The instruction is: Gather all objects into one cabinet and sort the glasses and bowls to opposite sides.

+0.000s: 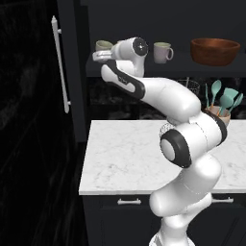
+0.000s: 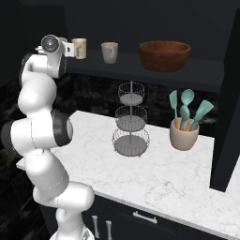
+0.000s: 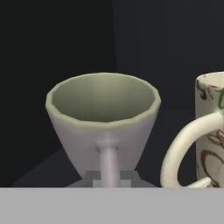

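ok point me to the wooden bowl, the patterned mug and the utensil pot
wooden bowl (image 2: 165, 57), right base view, on its outer front wall
patterned mug (image 3: 213, 131), hand view, on its side by the handle
utensil pot (image 2: 183, 135), right base view, on its beige front wall

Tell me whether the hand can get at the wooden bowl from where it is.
Probably yes: the bowl sits on the same open shelf, nothing before it. But the hand is shut on a plain mug's handle.

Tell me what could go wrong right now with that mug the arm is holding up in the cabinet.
The end effector is shut on the plain mug's thin handle, so it may twist or slip. The patterned mug stands close beside it and could be knocked. The shelf edge is near; a mug nudged outward could fall.
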